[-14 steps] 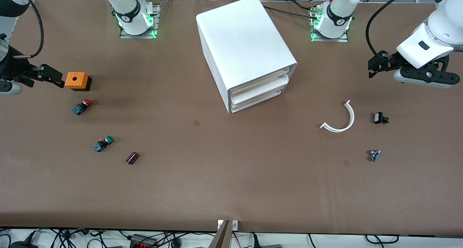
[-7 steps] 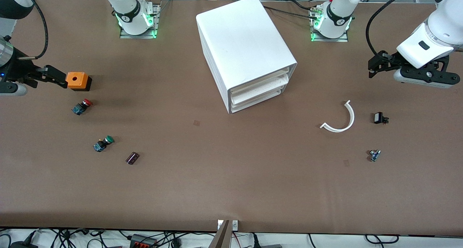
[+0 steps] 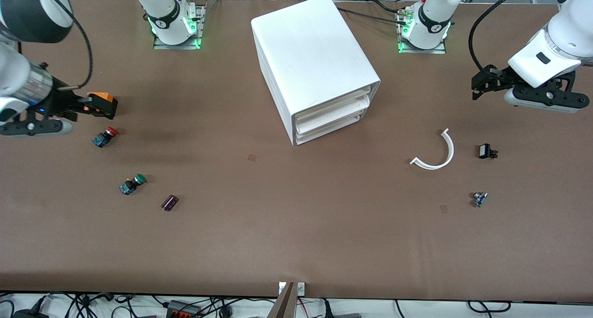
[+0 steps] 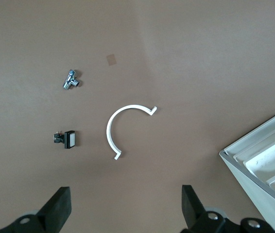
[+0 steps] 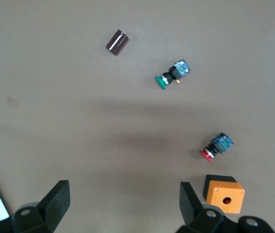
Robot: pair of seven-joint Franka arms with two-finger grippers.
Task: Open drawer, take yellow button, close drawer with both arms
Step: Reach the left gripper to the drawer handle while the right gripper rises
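Observation:
The white cabinet (image 3: 315,63) stands mid-table with three shallow white drawers (image 3: 330,116) stacked in its front, all pushed in. Their front corners show in the left wrist view (image 4: 268,165). No yellow-orange capped button shows in any view. My right gripper (image 3: 95,107) is open and empty, over the orange box (image 3: 103,97) at the right arm's end of the table; in its own wrist view (image 5: 123,199) bare table lies between the fingers. My left gripper (image 3: 479,84) is open and empty, in the air at the left arm's end, also seen in its wrist view (image 4: 125,201).
By the orange box (image 5: 224,194) lie a red-capped button (image 3: 104,136), a green-capped button (image 3: 132,183) and a small dark cylinder (image 3: 169,202). Toward the left arm's end lie a white curved strip (image 3: 438,153), a small black part (image 3: 486,151) and a small metal part (image 3: 480,199).
My right gripper has moved toward the cabinet and now partly covers the orange box. The left arm has not moved.

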